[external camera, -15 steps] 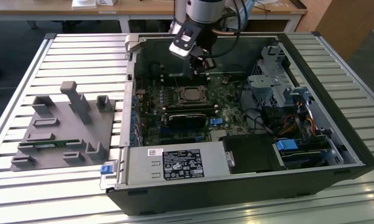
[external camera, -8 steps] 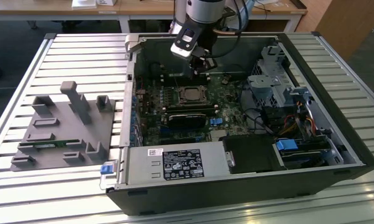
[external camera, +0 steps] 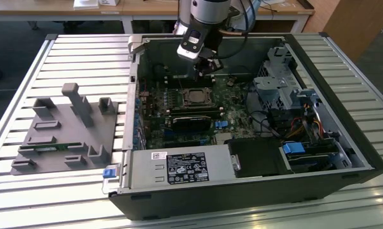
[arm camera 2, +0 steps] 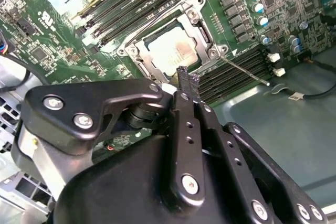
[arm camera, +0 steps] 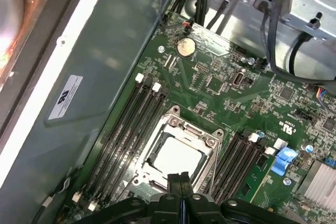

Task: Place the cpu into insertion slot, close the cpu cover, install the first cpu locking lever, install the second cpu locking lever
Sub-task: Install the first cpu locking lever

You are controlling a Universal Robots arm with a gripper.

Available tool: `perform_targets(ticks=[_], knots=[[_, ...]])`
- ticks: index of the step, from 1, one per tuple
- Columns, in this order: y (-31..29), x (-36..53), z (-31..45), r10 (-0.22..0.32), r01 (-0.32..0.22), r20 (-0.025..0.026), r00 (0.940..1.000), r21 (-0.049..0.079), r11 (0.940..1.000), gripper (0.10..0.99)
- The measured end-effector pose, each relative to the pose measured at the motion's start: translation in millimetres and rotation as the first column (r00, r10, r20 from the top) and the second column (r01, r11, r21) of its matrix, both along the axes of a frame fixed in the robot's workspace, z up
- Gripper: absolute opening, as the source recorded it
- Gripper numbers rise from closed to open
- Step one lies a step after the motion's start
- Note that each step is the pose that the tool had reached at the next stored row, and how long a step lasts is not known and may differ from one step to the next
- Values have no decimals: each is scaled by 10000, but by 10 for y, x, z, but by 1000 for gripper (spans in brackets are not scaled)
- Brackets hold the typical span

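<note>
The cpu (arm camera: 176, 156) lies in its socket on the green board (arm camera: 220, 103), the cpu cover (arm camera: 210, 145) folded flat around it (one thin lever (arm camera 2: 247, 72) juts sideways) — the gripper (arm camera: 179, 178) hovers just above, fingers pressed together, holding nothing.

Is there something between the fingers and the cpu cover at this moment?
Nothing visible does. The gripper hangs with shut, empty fingers above the cpu cover, which lies around the cpu in its slot.
</note>
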State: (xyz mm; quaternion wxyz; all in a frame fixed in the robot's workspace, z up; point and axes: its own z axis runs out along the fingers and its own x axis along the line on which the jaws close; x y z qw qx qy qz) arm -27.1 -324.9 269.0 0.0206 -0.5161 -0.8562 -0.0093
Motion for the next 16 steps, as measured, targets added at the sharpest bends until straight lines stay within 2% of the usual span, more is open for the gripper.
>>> perform_targets(ticks=[6,11,14,15,16], knots=[[0,0,0,595,-595,0,9982,0,9982,114],[0,0,0,1149,-1149,0,9934,0,9934,114],[0,0,0,1479,-1479,0,9890,0,9890,114],[0,0,0,1850,-1850,0,9827,1,9827,114],[-1,0,0,1961,-1961,0,9806,0,9806,114]])
